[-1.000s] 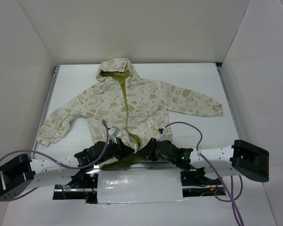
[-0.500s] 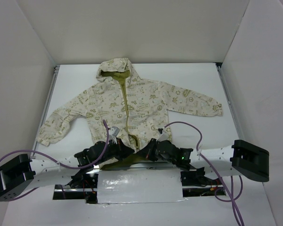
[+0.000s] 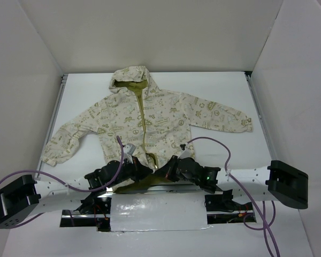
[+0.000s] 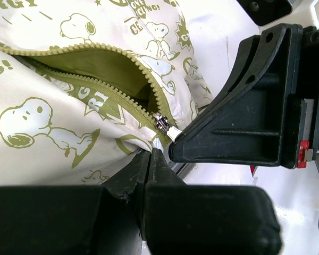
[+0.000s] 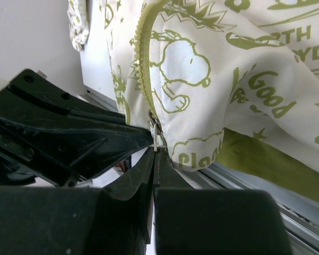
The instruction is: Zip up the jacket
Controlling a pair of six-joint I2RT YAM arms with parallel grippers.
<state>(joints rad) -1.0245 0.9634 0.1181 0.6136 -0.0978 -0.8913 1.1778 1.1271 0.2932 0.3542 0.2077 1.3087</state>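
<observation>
The cream jacket [image 3: 166, 115] with olive print lies flat on the table, hood [image 3: 129, 80] at the far end, its olive zipper open from the hem upward. My left gripper [image 3: 145, 170] is shut on the hem fabric [image 4: 133, 146] just below the zipper's bottom end. The silver slider [image 4: 161, 123] sits at the bottom of the teeth. My right gripper [image 3: 168, 170] is shut on the slider's thin metal pull tab [image 5: 155, 137], which runs straight down between its fingertips. The two grippers almost touch at the hem.
White walls enclose the table on three sides. A metal rail [image 5: 266, 188] runs along the near edge under the hem. The jacket's sleeves [image 3: 224, 118] spread out left and right. Purple cables [image 3: 214, 143] loop over both arms.
My right gripper has closed from partly open onto the pull tab. The right arm's outer end shifted slightly right. The left gripper and the jacket have stayed still.
</observation>
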